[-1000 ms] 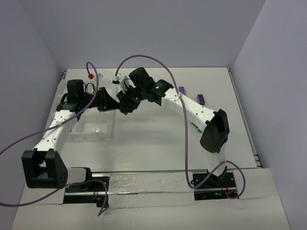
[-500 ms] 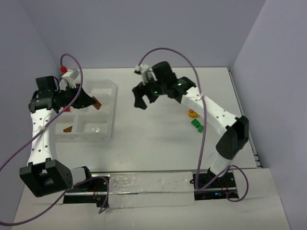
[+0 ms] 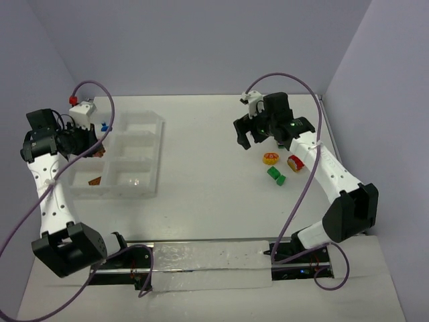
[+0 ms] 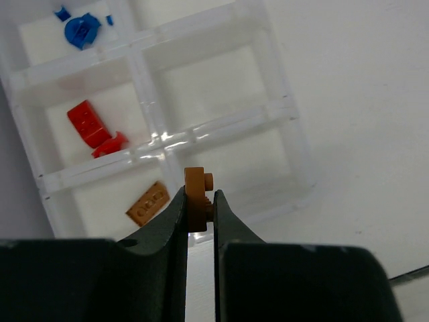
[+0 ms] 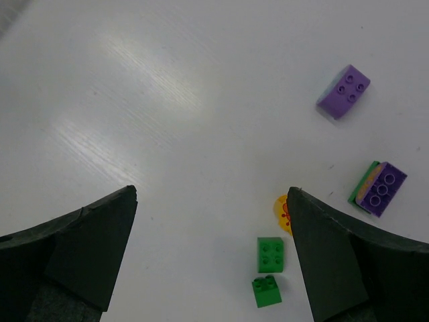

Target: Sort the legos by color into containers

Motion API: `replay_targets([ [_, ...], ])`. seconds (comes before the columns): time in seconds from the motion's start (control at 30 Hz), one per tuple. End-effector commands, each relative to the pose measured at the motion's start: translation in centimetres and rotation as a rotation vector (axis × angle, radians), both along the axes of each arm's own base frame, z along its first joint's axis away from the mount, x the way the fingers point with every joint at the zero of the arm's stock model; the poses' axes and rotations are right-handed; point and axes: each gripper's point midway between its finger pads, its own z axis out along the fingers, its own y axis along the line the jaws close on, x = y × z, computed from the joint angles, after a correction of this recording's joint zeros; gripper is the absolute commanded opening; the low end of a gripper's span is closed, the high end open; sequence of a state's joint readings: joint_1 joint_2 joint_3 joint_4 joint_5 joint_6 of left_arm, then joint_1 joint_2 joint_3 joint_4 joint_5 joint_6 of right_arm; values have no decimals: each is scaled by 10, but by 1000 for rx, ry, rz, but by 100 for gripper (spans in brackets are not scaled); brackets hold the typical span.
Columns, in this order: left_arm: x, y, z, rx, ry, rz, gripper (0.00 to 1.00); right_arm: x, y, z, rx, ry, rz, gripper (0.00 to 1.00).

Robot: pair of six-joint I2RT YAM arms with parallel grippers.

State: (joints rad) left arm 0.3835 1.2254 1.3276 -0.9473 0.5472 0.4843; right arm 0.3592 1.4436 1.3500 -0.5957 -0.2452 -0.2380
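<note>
Sorted: blue pieces (image 4: pixel 82 30), red pieces (image 4: pixel 88 124) and an orange plate (image 4: pixel 149 203) are lodged in separate tray (image 4: pixel 221 124) compartments.
Left gripper (image 4: pixel 199 201): an orange brick (image 4: pixel 196 190) is pinched between narrow fingers, above the tray.
Right gripper (image 5: pixel 211 192): fingers are spread wide; nothing is held.
Unsorted: green bricks (image 5: pixel 269 253), a purple brick (image 5: pixel 343 91), a purple-on-green stack (image 5: pixel 379 188) and a yellow round piece (image 5: pixel 281 209) are left on the table.
Progress: judged roughly half done.

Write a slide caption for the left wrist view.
Left hand holds an orange lego over the partly filled divided tray.
</note>
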Motion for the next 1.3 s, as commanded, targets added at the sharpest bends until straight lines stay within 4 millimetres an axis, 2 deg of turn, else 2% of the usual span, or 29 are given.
replay_targets([
  [0.0, 13, 46, -5, 147, 3, 12, 0, 23, -12, -19, -40, -25, -25, 100],
  [0.13, 9, 72, -8, 259, 19, -8, 0, 22, -20, -41, -30, 13, -67, 100],
  [0.33, 10, 91, -17, 315, 128, -18, 0, 16, -29, -42, -58, 19, -95, 100],
  [0.4, 8, 95, -27, 313, 171, -22, 0, 16, -29, -41, -56, 34, -99, 100],
  [0.6, 10, 100, -46, 316, 184, 11, 2, 17, -31, -45, -51, 66, -91, 100],
  [0.87, 12, 97, -72, 287, 229, 29, 7, 23, -46, -58, -52, 140, -126, 100],
  [1.03, 16, 96, -97, 271, 261, 32, 15, 24, -55, -65, -70, 172, -146, 100],
  [1.17, 18, 94, -112, 245, 302, 35, 30, 20, -64, -73, -88, 199, -170, 100],
  [1.27, 16, 94, -121, 228, 339, 33, 38, 15, -73, -79, -105, 219, -194, 100],
])
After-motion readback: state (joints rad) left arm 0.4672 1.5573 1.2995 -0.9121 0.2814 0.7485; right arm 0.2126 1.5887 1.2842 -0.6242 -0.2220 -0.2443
